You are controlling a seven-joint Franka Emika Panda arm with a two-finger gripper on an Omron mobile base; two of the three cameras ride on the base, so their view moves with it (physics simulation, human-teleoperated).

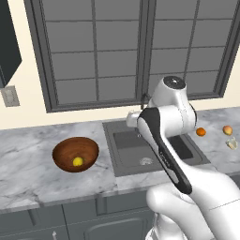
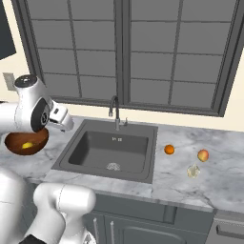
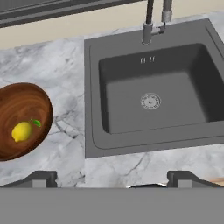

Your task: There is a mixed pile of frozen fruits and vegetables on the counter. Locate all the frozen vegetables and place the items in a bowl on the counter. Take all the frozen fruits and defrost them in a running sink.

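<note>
— What's under the hand right now?

— From here I see my pincer [image 3: 112, 179] spread wide with nothing in it, its two dark tips [image 3: 41, 178] standing over the near strip of veined grey-and-white marble bench [image 3: 65, 57]. Ahead is the dark grey rectangular sink [image 3: 153, 92], matte, with a pale round drain [image 3: 150, 101] and a thin dark faucet [image 3: 148, 26] at its back edge.

— And the food?

— The glossy brown wooden bowl [image 1: 75, 153] sits left of the sink with a small round yellow piece [image 1: 78, 161] lying inside it. Right of the sink, on the bench, there's a little orange ball [image 2: 169, 149], then an orange-red peach-like ball [image 2: 203, 155], and just beside that a pale lumpy whitish piece [image 2: 193, 171], all well apart from the bowl
</note>
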